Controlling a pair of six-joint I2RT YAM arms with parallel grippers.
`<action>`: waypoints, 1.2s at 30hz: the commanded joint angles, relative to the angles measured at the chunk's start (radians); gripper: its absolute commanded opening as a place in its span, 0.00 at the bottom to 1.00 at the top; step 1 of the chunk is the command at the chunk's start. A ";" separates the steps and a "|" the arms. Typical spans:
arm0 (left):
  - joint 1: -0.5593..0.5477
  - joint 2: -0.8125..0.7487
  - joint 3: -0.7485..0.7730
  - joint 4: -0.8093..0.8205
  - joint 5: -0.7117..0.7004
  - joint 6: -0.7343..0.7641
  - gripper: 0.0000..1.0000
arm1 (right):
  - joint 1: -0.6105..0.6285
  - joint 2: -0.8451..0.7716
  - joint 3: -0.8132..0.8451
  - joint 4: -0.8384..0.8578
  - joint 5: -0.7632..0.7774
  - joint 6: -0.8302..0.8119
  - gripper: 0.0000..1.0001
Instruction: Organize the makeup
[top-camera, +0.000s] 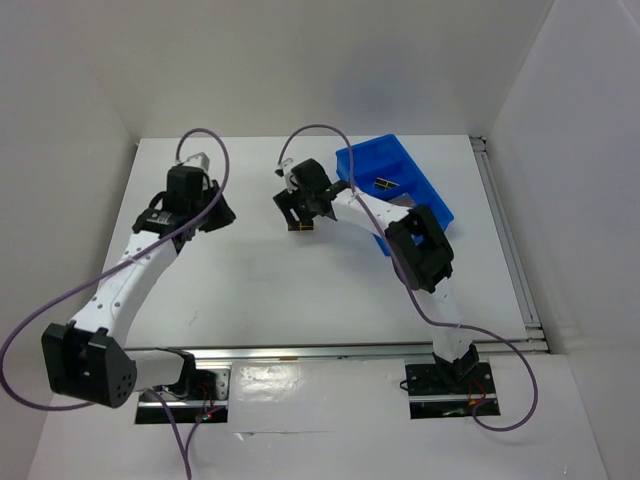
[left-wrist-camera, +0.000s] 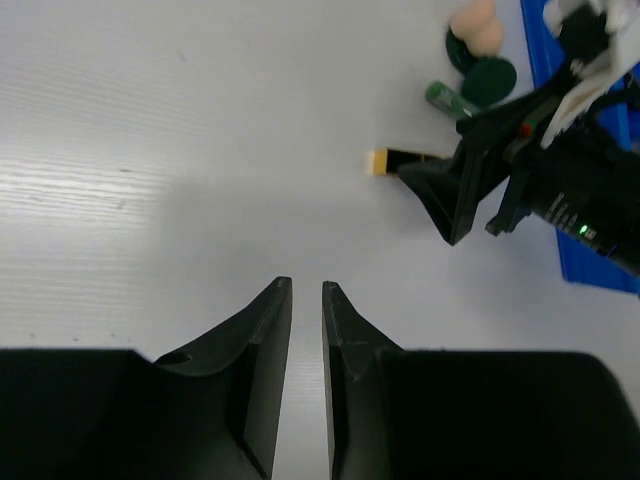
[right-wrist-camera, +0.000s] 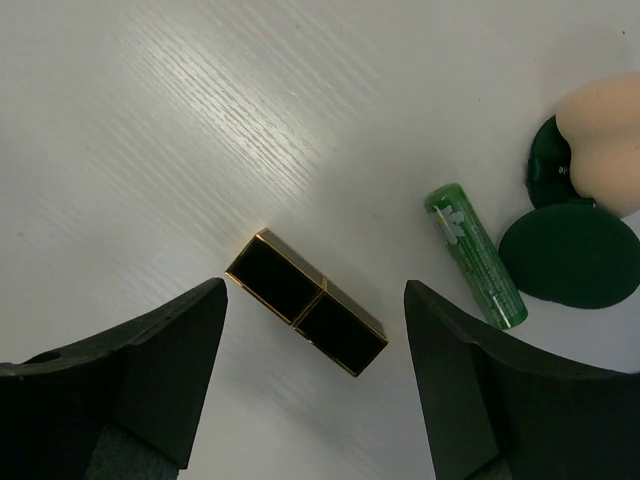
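A black-gold lipstick tube lies flat on the white table, between the open fingers of my right gripper, which hovers just above it without touching. In the top view the right gripper is over this lipstick, and the left wrist view shows the tube's end. To its right lie a green tube, a round dark green piece and a beige sponge. My left gripper is partly open and empty over bare table at the left.
A large blue plastic bin stands at the back right, behind the right arm, with another black-gold lipstick inside it. White walls enclose the table on the left, back and right.
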 joint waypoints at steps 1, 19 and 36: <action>0.060 -0.112 -0.034 -0.010 -0.109 -0.069 0.33 | 0.009 0.013 0.061 -0.002 -0.005 -0.142 0.79; 0.159 -0.114 -0.040 -0.008 -0.024 -0.078 0.33 | 0.019 0.103 0.099 -0.079 -0.144 -0.194 0.59; 0.159 -0.114 -0.068 0.019 0.003 -0.078 0.33 | -0.087 0.060 0.007 -0.102 -0.408 -0.102 0.70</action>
